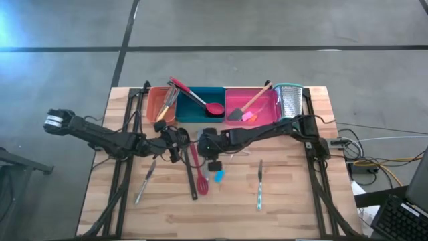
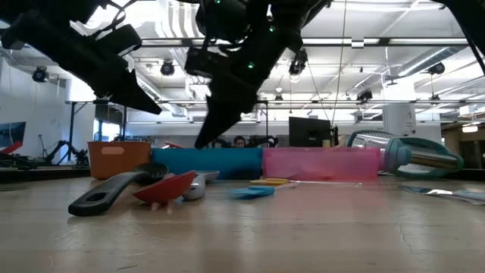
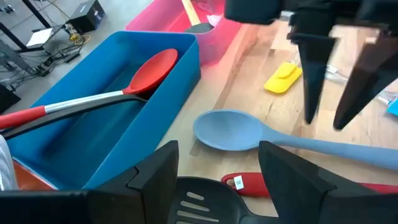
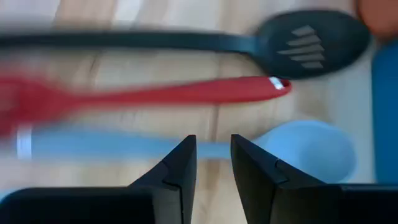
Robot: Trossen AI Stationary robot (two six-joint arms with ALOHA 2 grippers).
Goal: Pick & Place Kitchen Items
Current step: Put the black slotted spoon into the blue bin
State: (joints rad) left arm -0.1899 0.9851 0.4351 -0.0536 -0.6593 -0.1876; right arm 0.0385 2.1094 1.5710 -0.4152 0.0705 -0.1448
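Note:
A light blue spoon (image 3: 230,129) lies flat on the wood between my two grippers, beside a red utensil (image 4: 186,92) and a black slotted spatula (image 4: 311,40). My right gripper (image 4: 213,163) points steeply down just above the blue spoon's handle (image 4: 124,146), close to the bowl. Its fingers (image 3: 314,81) are a little apart and hold nothing. My left gripper (image 3: 217,174) hangs open above the spatula's slotted end (image 3: 199,208), raised off the table (image 2: 129,83). A yellow tool (image 3: 283,78) lies farther off.
Orange (image 1: 158,104), teal (image 1: 200,107) and pink (image 1: 251,104) trays line the far edge, with a grater (image 1: 291,100) at their right. A red spoon (image 3: 152,68) lies in the teal tray. Slim utensils lie near left (image 1: 144,184) and near right (image 1: 259,184); a small blue tool (image 1: 219,176) lies between.

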